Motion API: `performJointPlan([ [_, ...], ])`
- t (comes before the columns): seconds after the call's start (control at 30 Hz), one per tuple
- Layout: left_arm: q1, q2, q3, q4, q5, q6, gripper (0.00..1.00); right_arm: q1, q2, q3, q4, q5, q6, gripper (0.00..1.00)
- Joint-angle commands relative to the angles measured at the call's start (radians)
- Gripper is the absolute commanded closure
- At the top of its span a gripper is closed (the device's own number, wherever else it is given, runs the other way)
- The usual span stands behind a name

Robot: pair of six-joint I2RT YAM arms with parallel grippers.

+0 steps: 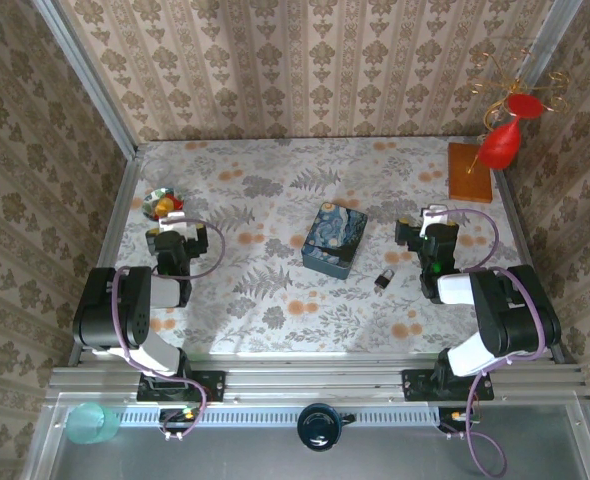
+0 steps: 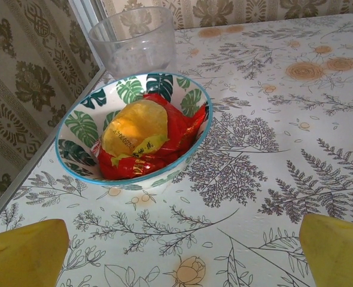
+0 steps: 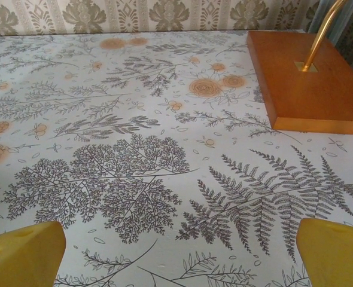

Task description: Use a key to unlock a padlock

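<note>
**Both claws spread wide, padlock lying loose beside the right one**

The flowered table (image 1: 275,310) carries most things. The left claw (image 1: 168,226) (image 2: 179,254) stands spread, its yellow fingers (image 2: 27,254) far apart at the two lower corners of its wrist view, with bare cloth between them. The right claw (image 1: 430,225) (image 3: 179,254) is likewise spread, its yellow fingers (image 3: 24,254) wide apart and pinching nothing.

Ahead of the right claw and off to its right sits a wooden base (image 1: 470,172) (image 3: 308,78) with a gold wire stem holding a red ornament (image 1: 503,140). A blue tin (image 1: 328,240) lies between the two claws, well to the right claw's left.

Just ahead of the left claw, a little to its left, stands a leaf-printed bowl (image 1: 160,203) (image 2: 81,128) holding red and yellow wrappers (image 2: 143,140); a clear cup (image 2: 134,39) stands right behind the bowl.

The padlock (image 1: 384,279) lies flat on the cloth, near the right claw, to its left and back toward the arm's base, touching neither claw.
</note>
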Motion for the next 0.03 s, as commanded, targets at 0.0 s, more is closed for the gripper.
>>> performJointPlan([
  [0.0, -0.004, -0.001, 0.014, 0.007, -0.002, 0.014, 0.00, -0.002, 0.004, -0.005, 0.040, -0.015, -0.009, 0.00],
])
